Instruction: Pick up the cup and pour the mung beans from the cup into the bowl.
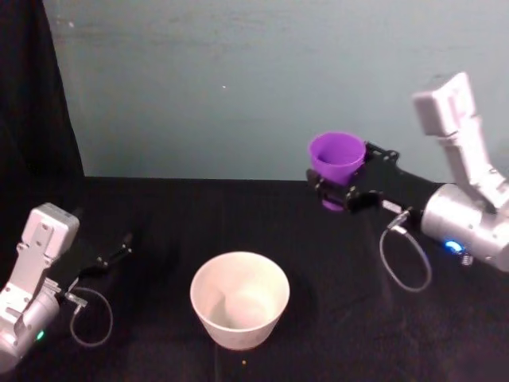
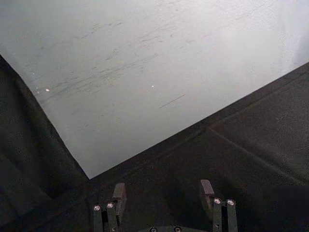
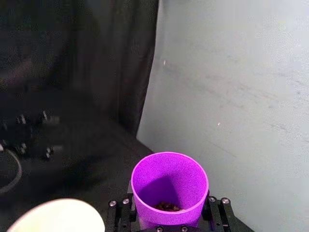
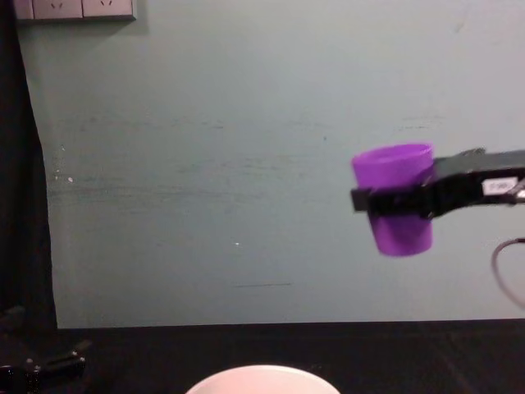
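My right gripper (image 1: 340, 189) is shut on the purple cup (image 1: 336, 157) and holds it upright, well above the table, up and to the right of the white bowl (image 1: 239, 298). The chest view shows the cup (image 4: 395, 201) high in the air, clamped in the right gripper (image 4: 394, 201), with the bowl's rim (image 4: 258, 379) far below. In the right wrist view a few dark beans (image 3: 166, 207) lie at the bottom of the cup (image 3: 169, 188), and the bowl's edge (image 3: 60, 217) shows beside it. My left gripper (image 1: 119, 248) rests open at the table's left, empty.
A black cloth (image 1: 159, 215) covers the table, and a pale teal wall (image 1: 238, 79) stands right behind it. A black curtain (image 1: 32, 87) hangs at the far left. Loose cables (image 1: 406, 259) loop under each wrist.
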Tool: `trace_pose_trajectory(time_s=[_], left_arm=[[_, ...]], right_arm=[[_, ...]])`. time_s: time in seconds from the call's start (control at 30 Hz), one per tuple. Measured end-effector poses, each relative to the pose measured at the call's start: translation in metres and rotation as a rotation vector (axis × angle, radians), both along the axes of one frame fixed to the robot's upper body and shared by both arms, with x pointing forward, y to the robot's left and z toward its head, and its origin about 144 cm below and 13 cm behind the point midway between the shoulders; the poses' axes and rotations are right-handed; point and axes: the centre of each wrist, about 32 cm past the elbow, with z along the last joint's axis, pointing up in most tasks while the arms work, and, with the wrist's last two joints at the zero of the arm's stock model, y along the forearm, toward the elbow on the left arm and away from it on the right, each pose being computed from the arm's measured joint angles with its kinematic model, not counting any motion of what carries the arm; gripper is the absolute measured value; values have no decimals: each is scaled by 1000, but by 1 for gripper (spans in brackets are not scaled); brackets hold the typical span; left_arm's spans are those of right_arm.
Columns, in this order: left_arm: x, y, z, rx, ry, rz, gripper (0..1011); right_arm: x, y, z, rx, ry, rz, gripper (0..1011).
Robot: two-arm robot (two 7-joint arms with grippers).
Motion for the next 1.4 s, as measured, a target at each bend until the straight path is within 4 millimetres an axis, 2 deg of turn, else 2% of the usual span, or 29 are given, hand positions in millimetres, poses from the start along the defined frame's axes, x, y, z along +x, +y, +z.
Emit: trace_pose_trajectory(time_s=[0.23, 0.63, 0.8, 1.4], left_arm=[[0, 0, 0, 0, 0, 0, 1003], [0, 0, 0, 0, 0, 0, 1003], [0, 0, 0, 0, 0, 0, 1003], [0, 0, 0, 0, 0, 0, 1003]], right_arm=[[8, 26, -7, -221, -38, -5, 734], [0, 68, -6, -730, -174, 36, 734], [-4, 80, -5, -881, -217, 66, 734], [-11, 112, -4, -1122, -311, 151, 734]])
